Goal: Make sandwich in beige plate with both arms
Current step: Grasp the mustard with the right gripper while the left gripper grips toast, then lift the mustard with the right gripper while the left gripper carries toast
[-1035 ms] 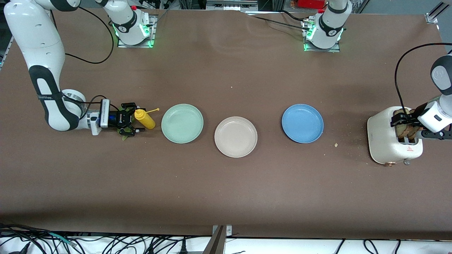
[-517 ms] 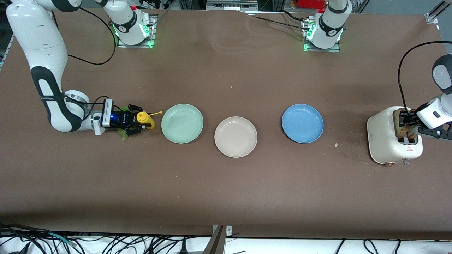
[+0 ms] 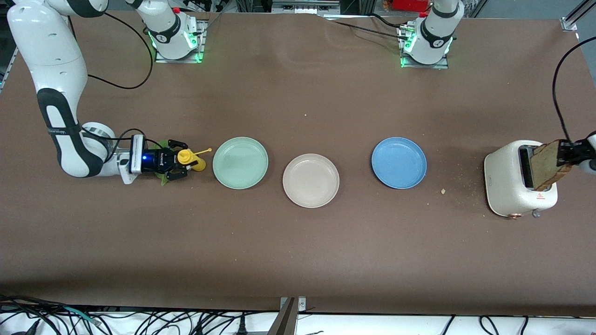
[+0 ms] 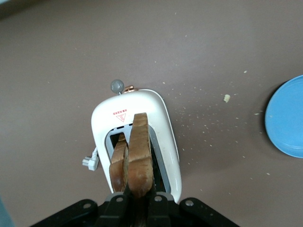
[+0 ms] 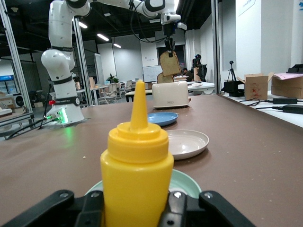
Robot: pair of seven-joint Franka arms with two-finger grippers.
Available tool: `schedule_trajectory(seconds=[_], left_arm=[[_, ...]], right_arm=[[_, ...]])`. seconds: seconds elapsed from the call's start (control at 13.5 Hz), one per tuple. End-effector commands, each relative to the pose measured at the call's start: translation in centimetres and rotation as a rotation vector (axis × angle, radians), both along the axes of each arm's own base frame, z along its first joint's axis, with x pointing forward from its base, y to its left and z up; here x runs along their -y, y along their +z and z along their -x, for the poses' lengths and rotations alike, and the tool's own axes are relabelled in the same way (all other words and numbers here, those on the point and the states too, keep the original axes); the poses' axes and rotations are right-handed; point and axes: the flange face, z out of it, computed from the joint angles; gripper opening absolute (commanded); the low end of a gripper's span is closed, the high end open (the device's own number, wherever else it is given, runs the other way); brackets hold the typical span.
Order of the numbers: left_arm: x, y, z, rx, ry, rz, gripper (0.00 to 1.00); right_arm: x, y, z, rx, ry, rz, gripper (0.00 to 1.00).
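My left gripper [image 3: 569,153] is shut on a tan bread slice [image 3: 551,164] and holds it up over the white toaster [image 3: 510,186]. In the left wrist view the held slice [image 4: 141,151] stands between my fingers, and a second slice [image 4: 118,163] sits in the toaster [image 4: 163,123] slot. My right gripper [image 3: 180,163] is shut on a yellow mustard bottle [image 3: 188,158] beside the mint-green plate. A green lettuce leaf [image 3: 163,179] lies under that gripper, mostly hidden. The beige plate [image 3: 311,180] is empty mid-table.
The mint-green plate [image 3: 240,163] and blue plate [image 3: 399,163] flank the beige plate, both empty. Crumbs [image 3: 443,190] lie between the blue plate and the toaster. In the right wrist view the bottle [image 5: 137,175] fills the foreground, with the beige plate [image 5: 187,142] past it.
My left gripper has risen from the toaster with one bread slice and moved toward the left arm's end. My right gripper has closed in on the mustard bottle.
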Motion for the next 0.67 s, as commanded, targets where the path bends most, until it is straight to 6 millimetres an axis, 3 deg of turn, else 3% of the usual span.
schedule_trajectory(seconds=[0.0,0.3,0.59], left_arm=[[1.1,2.7,-1.1,-0.032,-0.024,0.025,0.0],[6.5,1.9,-1.9,-0.037,-0.038,0.215,0.0],[15.1,-1.9,-3.5,-0.126,-0.02,0.39,0.0]], right_arm=[[0.7,4.7,-2.4,-0.082,0.05,0.045,0.0],[1.5,10.6,-6.3,-0.208,0.124,0.203,0.0],[2.6,14.4,-7.8,-0.282,0.201,0.42,0.0]])
